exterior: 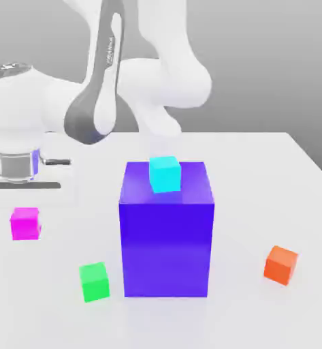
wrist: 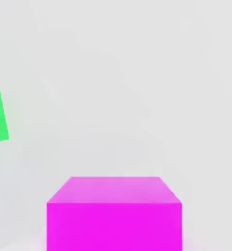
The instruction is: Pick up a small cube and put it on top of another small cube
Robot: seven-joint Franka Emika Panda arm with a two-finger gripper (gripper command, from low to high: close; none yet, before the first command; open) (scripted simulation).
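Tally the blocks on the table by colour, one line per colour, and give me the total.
Magenta cube: 1
Green cube: 1
Cyan cube, resting on top of the big block: 1
Orange cube: 1
Big blue-violet block: 1
Total: 5

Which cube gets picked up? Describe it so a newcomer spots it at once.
Start at the big blue-violet block mid-table, cyan cube on top. Toward the exterior view's left lie two small cubes: the green cube by the block's base, and farther out the magenta cube. Magenta is the pick.
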